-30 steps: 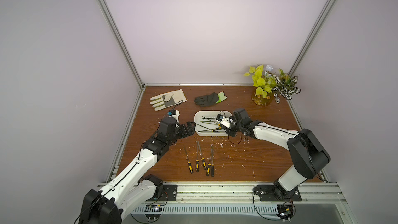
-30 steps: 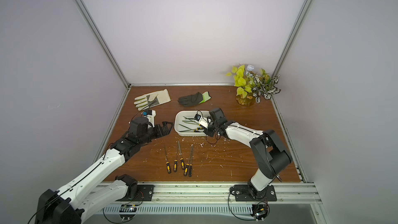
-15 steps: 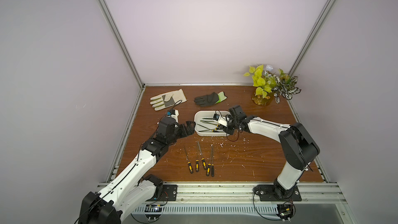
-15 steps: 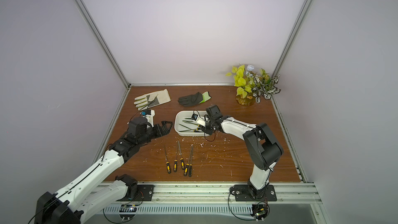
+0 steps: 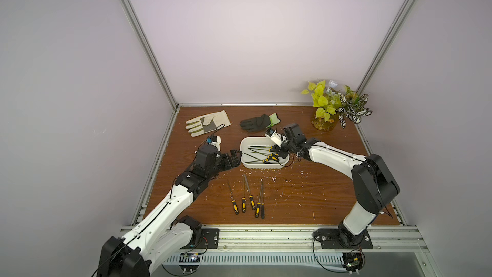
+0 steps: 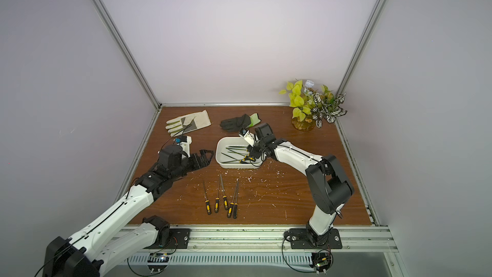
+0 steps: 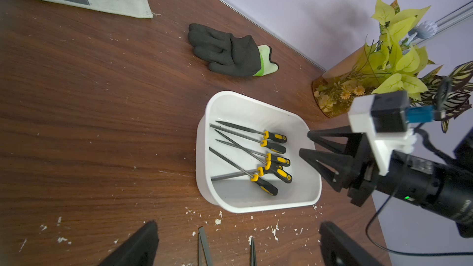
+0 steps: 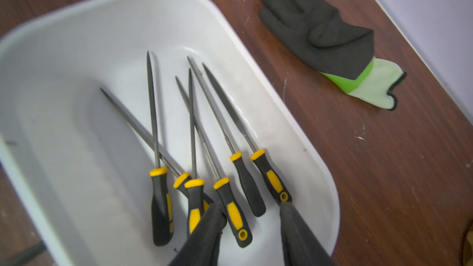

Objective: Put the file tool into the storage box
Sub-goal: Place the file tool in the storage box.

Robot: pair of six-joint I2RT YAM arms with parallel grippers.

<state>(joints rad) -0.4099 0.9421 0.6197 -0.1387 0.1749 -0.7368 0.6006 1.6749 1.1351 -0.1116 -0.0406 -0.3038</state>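
Files (image 8: pixel 234 216) in the storage box (image 5: pixel 262 166): how many?
Six. They lie on its floor with the yellow-and-black handles bunched toward the end on the right arm's side, and several blades cross one another.

Are any outside it?
Five loose files (image 5: pixel 251 203) lie in a row on the tabletop (image 5: pixel 306 195), nearer the arms' bases and well apart from the box.

How does the right pincer (image 8: pixel 252 207) stand?
It hangs low over the handles at its end of the box. Its jaws are parted and nothing sits between them, so no file is gripped.

And the left pincer (image 5: pixel 235 155)?
It is just beside the opposite end of the box, with jaws spread wide and empty. It does not touch the rim.

What else does the tabletop carry?
A black glove (image 5: pixel 257 123) with a green cuff lies behind the box toward the back wall, and a pale work glove (image 5: pixel 207 126) lies further along on the left arm's side. A potted plant (image 5: pixel 327 102) stands in the far corner on the right arm's side. White flecks (image 7: pixel 217 221) are scattered over the wood in front of the box.
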